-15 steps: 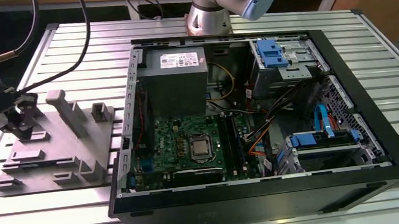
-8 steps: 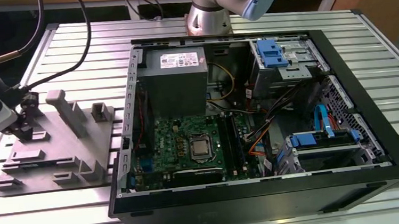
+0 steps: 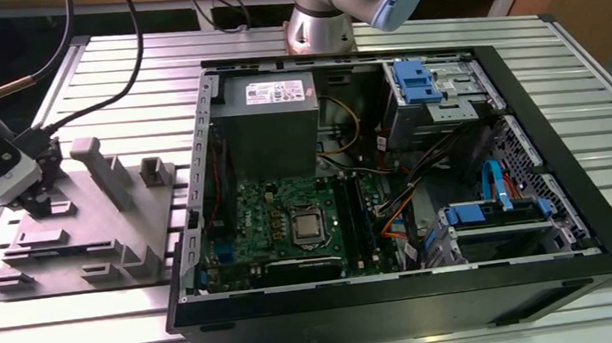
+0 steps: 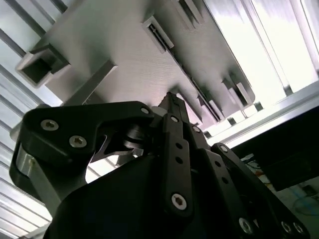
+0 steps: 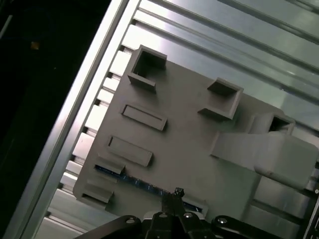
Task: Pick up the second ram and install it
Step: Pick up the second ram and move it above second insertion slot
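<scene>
While the second ram point(image 5: 137, 181) lies along the fixture's point(image 5: 184, 139) edge, my pincer point(image 5: 177, 192) sits right atop it. It looks clenched shut on nothing.

scene | slatted metal counter point(image 3: 67, 338) carries a grey moulded fixture plate point(image 3: 104, 236) with raised pockets and slots, in both wrist views point(image 4: 129, 59) point(image 5: 184, 134) | beside it, on the exterior view's right, lies an open computer case point(image 3: 405, 311) | inside: grey power supply point(image 3: 269, 113), green motherboard point(image 3: 277, 215), blue drive bracket point(image 3: 414, 81)

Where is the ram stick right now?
In the first wrist view, the second ram sits in a slot along the grey holder's edge, right beside the gripper.
</scene>
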`<act>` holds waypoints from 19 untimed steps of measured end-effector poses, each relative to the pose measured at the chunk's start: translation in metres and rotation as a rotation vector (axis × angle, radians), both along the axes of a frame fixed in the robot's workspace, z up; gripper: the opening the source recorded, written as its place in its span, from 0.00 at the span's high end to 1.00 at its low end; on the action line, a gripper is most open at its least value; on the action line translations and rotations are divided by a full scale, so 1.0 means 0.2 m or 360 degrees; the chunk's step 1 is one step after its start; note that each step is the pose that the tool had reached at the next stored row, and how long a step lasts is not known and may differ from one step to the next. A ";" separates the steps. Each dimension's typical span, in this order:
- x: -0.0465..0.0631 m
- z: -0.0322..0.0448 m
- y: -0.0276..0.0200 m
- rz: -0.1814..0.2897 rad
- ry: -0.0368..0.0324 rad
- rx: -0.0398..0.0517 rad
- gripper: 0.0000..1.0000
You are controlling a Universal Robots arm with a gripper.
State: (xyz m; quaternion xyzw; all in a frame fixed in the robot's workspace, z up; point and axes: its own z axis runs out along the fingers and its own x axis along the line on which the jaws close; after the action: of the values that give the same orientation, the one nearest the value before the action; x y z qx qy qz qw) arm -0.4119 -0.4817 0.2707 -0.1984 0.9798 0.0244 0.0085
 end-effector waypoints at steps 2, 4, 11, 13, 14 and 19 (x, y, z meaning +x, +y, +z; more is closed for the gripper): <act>0.00 -0.007 0.000 0.0057 0.0000 0.0000 0.90; 0.00 -0.014 0.000 0.0114 0.0000 0.0000 0.90; 0.00 -0.035 0.000 0.0317 0.0000 0.0000 0.90; 0.00 -0.041 0.000 0.0374 0.0000 0.0000 0.90; 0.00 -0.044 0.000 0.0405 0.0000 0.0000 0.90; 0.00 -0.057 0.000 0.0548 0.0000 0.0000 0.90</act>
State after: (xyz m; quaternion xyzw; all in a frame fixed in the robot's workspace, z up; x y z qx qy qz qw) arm -0.4119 -0.4817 0.2592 -0.3634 0.9313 0.0255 0.0042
